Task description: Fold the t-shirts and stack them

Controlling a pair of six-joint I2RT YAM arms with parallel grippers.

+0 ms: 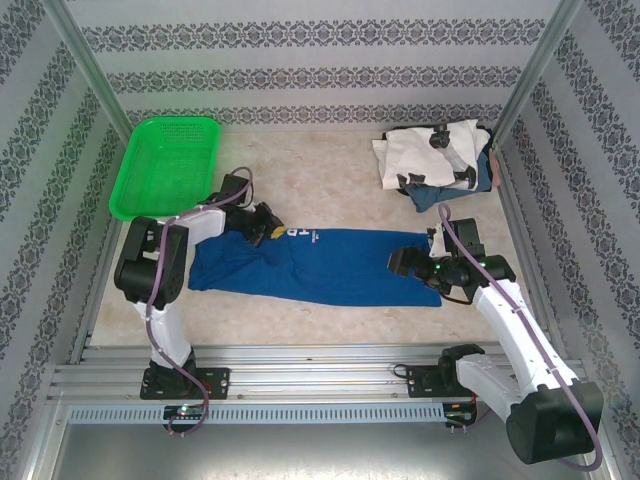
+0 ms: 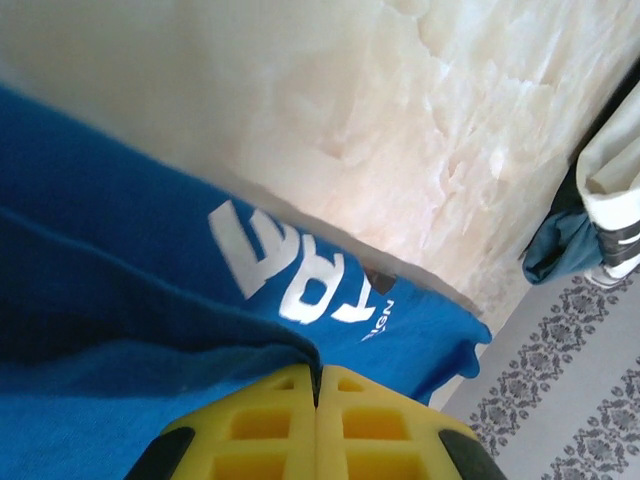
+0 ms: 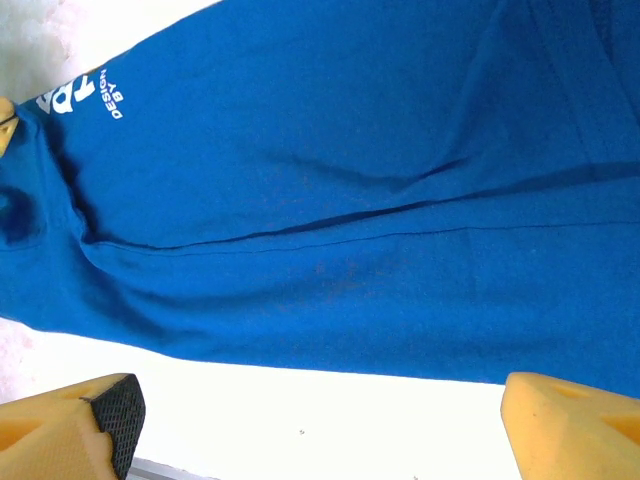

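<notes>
The left claw (image 2: 317, 385) is seen with its yellow fingers pressed together, and a raised fold of the royal-blue t-shirt (image 1: 330, 268) is pinched between their tips. Just ahead of those tips the white lettering (image 2: 290, 275) is laid across the cloth, and beyond it the pale table (image 1: 330, 190) is exposed. Well ahead of this claw and off to its right, a white t-shirt (image 1: 430, 150) with black marks is heaped on a bluish-grey t-shirt (image 1: 425, 197), whose edge is left showing beneath it. The right claw (image 3: 320, 420) is held with its fingers wide apart and nothing is gripped between them; the long edge of the blue shirt is stretched just in front of the fingertips, and the bare table is seen in the gap between them. From above, the blue shirt is spread flat in a long band between the two claws, the left claw being set on one end and the right claw placed at the other. A green basket (image 1: 160, 165) is set behind the left claw, apart from the shirt.
</notes>
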